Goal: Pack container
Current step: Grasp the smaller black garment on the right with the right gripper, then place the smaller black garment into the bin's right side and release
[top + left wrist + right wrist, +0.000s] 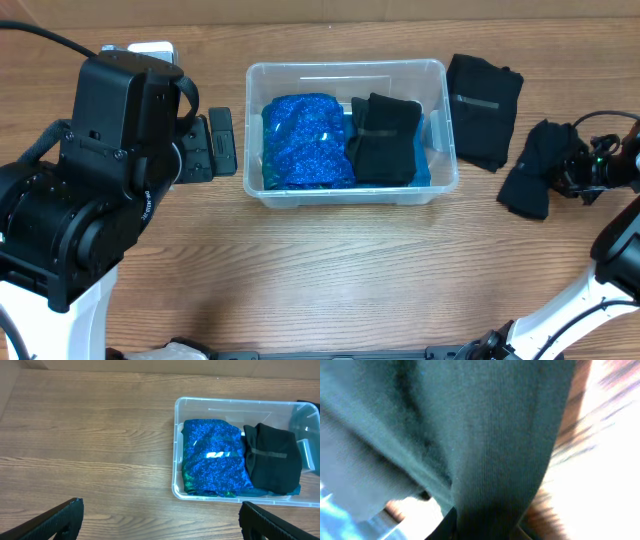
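Observation:
The clear plastic container (345, 192) stands mid-table. It holds a blue sparkly cloth (305, 140) on its left and a folded black cloth (383, 138) on its right. It also shows in the left wrist view (200, 494). My left gripper (222, 142) is open and empty just left of the container, with its fingers wide apart over bare wood (160, 510). My right gripper (566, 166) is at the far right, shut on a crumpled black garment (530, 172). That garment fills the right wrist view (495, 450).
Another black garment (483, 95) lies flat on the table right of the container. A grey-white object (150, 48) sits at the back left behind my left arm. The wooden tabletop (330, 270) runs along the front.

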Robot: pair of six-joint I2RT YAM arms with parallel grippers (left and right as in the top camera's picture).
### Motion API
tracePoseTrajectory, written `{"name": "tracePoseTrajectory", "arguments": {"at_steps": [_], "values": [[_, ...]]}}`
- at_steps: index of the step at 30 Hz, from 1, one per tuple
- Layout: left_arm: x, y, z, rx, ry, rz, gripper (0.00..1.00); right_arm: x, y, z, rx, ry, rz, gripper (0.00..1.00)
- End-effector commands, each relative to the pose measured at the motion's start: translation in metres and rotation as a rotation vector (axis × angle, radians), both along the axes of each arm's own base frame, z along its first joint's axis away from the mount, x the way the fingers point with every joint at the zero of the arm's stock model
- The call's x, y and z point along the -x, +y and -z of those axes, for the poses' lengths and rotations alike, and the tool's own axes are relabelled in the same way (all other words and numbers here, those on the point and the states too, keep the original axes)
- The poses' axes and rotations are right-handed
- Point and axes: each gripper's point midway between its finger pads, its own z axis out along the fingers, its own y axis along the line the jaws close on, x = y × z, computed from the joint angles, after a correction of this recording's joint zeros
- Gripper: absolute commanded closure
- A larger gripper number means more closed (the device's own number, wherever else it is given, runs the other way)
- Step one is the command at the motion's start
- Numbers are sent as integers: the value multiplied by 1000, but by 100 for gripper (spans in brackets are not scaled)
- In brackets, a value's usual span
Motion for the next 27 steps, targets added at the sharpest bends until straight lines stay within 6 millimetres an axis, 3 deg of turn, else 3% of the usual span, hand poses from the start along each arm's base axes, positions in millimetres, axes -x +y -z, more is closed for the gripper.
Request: {"name": "tracePoseTrajectory", "arguments": {"at_steps": [1,4,7,12,16,21,25,27], "values": [[-2,2,0,-19,-3,-3,0,-25,19,-96,-23,-266,-30,86],[-2,2,0,-19,-2,-3,0,-20,36,-144,7,-355,-54,87],[-2,2,0,-19,-2,-3,0,-9,66,-200,53,-471,-112,87],[-2,2,0,-19,-2,-3,0,5,145,-264,72,-657,-306,83],[-2,2,0,-19,-2,-3,0,9,214,-277,34,-720,-501,83],[-2,2,0,-19,-2,-3,0,1,285,-272,-23,-775,-702,82],[-2,2,0,-19,-2,-3,0,-13,334,-249,-46,-765,-804,82],[-2,2,0,-19,-2,-3,0,-18,344,-237,-36,-749,-826,82]]}}
